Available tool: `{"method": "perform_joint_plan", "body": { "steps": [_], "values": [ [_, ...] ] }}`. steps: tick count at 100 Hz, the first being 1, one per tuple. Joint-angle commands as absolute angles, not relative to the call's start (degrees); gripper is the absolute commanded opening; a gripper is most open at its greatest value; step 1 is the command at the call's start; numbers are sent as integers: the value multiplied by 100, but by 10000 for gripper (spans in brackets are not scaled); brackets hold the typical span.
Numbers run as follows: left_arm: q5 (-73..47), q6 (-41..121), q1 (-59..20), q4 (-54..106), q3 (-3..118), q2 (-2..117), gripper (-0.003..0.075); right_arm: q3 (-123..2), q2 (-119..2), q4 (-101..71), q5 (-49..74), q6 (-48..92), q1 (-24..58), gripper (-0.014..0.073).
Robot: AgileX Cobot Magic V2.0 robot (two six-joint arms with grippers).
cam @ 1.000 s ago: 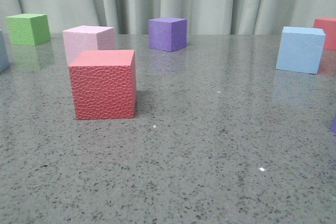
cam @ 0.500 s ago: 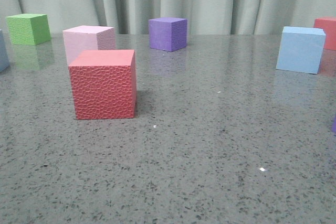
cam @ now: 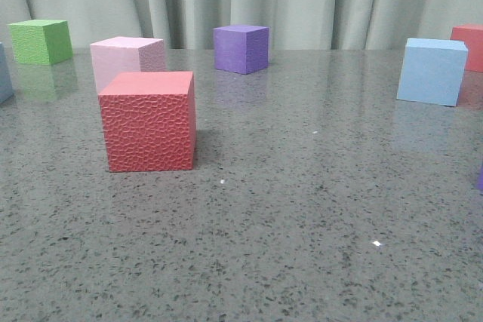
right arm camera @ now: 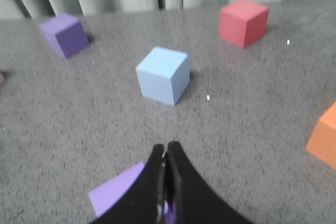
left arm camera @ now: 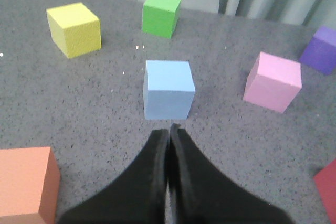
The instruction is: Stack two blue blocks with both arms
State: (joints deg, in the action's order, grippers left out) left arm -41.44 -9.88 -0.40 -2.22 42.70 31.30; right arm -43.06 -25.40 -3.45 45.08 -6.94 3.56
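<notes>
One light blue block [cam: 432,71] stands at the right of the table in the front view, and a bluish sliver [cam: 3,73] shows at the left edge. In the left wrist view, a blue block [left arm camera: 168,89] sits ahead of my left gripper [left arm camera: 169,129]. That gripper is shut and empty, and a wide gap separates it from the block. The right wrist view has the other blue block [right arm camera: 163,75] farther ahead of my right gripper [right arm camera: 166,148], which is also shut and empty. Neither arm shows in the front view.
A red textured cube [cam: 149,121] stands front left, with pink [cam: 127,54], green [cam: 41,41] and purple [cam: 241,48] cubes behind it. A yellow cube [left arm camera: 73,29] and an orange cube [left arm camera: 26,182] are to the left of the left gripper. A lilac cube [right arm camera: 118,190] lies under the right gripper.
</notes>
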Motion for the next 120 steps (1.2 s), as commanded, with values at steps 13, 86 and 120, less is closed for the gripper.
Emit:
{"method": "perform_joint_plan", "body": {
  "steps": [13, 86, 120],
  "values": [
    [-4614, -1002, -79, -167, 5070, 4022, -19, -4926, -3100, -360, 4681, -671, 336, -123],
    [-4478, -624, -79, 55, 5091, 4283, 122, -4918, -3112, -360, 4655, -671, 336, 189],
    [-4478, -417, -89, 212, 5091, 4283, 700, -4918, -3112, -360, 4661, -671, 336, 588]
  ]
}}
